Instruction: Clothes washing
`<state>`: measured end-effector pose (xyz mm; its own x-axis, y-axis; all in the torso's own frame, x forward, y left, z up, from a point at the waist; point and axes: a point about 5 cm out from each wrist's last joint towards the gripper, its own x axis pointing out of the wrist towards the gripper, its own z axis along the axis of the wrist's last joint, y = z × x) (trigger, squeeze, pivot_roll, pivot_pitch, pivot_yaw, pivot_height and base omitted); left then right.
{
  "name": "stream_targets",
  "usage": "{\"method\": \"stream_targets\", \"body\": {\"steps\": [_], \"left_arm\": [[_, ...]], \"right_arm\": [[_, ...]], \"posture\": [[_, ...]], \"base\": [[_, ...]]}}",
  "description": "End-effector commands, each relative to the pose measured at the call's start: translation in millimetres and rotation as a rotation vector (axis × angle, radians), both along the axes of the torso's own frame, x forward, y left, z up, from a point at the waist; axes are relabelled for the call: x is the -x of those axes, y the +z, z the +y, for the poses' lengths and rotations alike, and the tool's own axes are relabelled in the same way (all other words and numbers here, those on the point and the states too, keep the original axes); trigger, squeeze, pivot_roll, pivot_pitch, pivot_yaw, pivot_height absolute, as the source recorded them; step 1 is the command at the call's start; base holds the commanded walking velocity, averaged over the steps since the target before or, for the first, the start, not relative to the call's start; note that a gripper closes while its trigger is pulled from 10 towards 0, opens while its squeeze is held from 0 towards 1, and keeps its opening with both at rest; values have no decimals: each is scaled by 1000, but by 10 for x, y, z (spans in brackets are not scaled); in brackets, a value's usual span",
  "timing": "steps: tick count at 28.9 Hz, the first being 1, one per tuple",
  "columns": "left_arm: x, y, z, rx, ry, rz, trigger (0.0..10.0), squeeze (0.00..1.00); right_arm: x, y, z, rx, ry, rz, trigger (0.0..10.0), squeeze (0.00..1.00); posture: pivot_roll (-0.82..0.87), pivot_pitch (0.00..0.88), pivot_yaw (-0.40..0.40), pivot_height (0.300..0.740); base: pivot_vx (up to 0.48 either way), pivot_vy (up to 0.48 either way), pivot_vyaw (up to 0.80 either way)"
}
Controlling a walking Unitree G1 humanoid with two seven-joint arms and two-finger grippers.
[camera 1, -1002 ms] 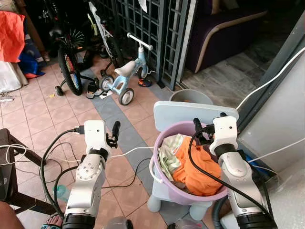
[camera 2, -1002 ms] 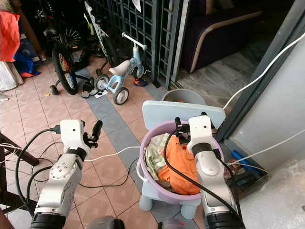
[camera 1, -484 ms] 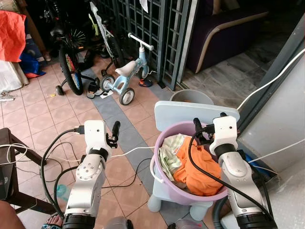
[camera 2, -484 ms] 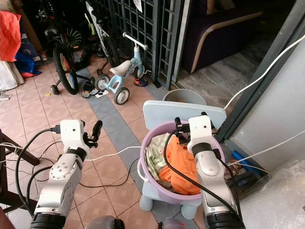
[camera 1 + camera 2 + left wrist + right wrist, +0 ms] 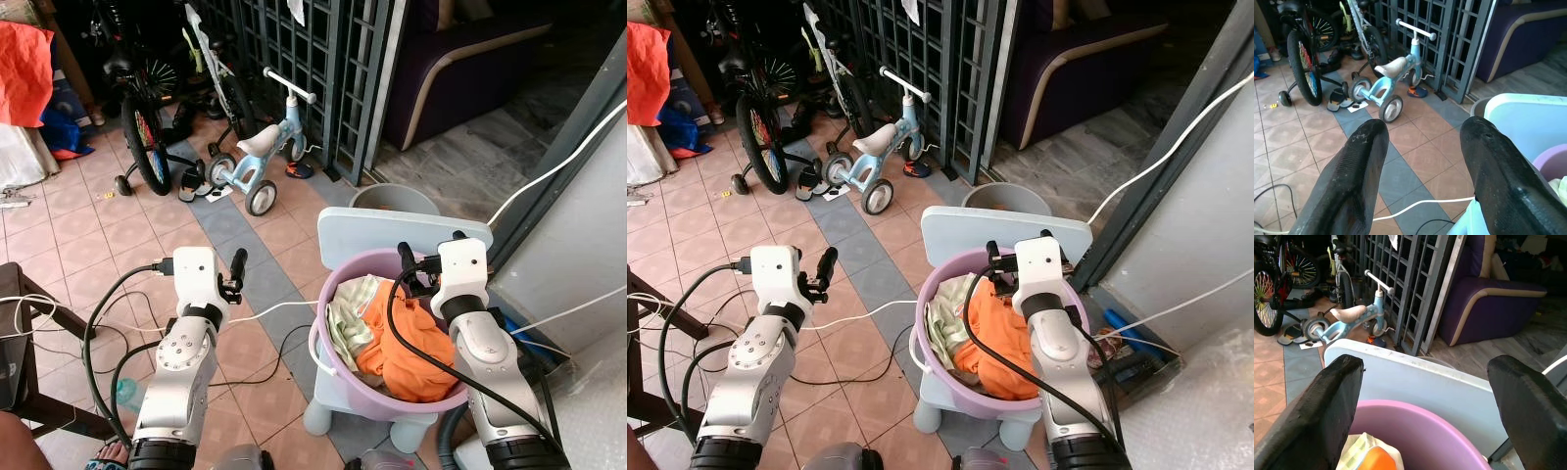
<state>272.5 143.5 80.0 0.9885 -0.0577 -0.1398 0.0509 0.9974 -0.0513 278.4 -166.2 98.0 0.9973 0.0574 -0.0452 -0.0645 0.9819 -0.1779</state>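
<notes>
Resting on the seat of a pale blue plastic child's chair (image 5: 402, 231), the round lilac plastic wash basin (image 5: 345, 382) holds a heap of crumpled clothes: a bright orange garment (image 5: 404, 354) on top and a pale green-and-white checked cloth (image 5: 345, 323) tucked against the basin's left wall; how much laundry lies beneath them is hidden, and the silver right arm covers the basin's right rim. The right gripper (image 5: 1425, 401) hovers over the far side of the basin, near the chair's backrest, its two broad black fingers (image 5: 1327, 406) spread wide with nothing between them; their padded faces look coarse and matte. The left gripper (image 5: 1422, 161) is held out over the terracotta floor tiles (image 5: 88, 220) to the left of the basin, well apart from it, its fingers likewise parted and empty. A thin white cable (image 5: 269, 311) runs across the tiles to the basin's side, and black cables (image 5: 103, 323) loop beside the left arm. Behind the chair, a grey round bucket (image 5: 392, 199) is half concealed by the backrest. Farther back stand a small light blue balance bike with white seat and handlebar (image 5: 260, 157), a dark bicycle with training wheels (image 5: 142, 132) cut off at the top, and a dark metal grille gate (image 5: 313, 69).
</notes>
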Motion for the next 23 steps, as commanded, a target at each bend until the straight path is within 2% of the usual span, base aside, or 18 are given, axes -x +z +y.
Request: {"method": "stream_targets", "body": {"steps": [1,3,9,12,13,14,18,19,23], "left_arm": [[-37,48,-29,-30,-9,-10,10000,0],[-51,70,-44,-49,-14,-12,10000,0],[-35,24,-55,-62,-28,25,10000,0],[-32,19,-57,-63,-29,29,10000,0],[-31,16,-59,-65,-30,35,10000,0],[-27,8,-62,-67,-31,45,10000,0],[10,-78,-46,-105,-31,121,10000,0],[40,-114,-34,-111,-30,147,10000,0],[154,-138,21,-135,-41,179,10000,0]], "right_arm": [[-28,-49,26,-44,-14,47,10000,0],[-42,-93,50,-41,-22,82,10000,0],[-27,-223,-23,4,-69,167,10000,0],[-19,-241,-29,0,-71,180,10000,0],[-15,-245,-19,-28,-63,184,10000,0],[-3,-286,-4,7,-36,221,10000,0],[28,-451,15,15,29,360,10000,0],[27,-486,33,2,64,390,10000,0],[-29,-582,88,61,134,473,10000,0]], "posture": [[-61,103,21,740],[-61,104,22,740],[-58,110,23,740],[-59,111,23,740],[-59,112,23,740],[-58,113,23,740],[-44,116,24,740],[-33,116,24,740],[9,126,22,740]], "base": [[0,0,-463],[0,0,-459],[0,0,-692],[0,0,-775],[0,0,-725],[0,0,0],[0,0,0],[0,0,0],[0,0,0]]}}
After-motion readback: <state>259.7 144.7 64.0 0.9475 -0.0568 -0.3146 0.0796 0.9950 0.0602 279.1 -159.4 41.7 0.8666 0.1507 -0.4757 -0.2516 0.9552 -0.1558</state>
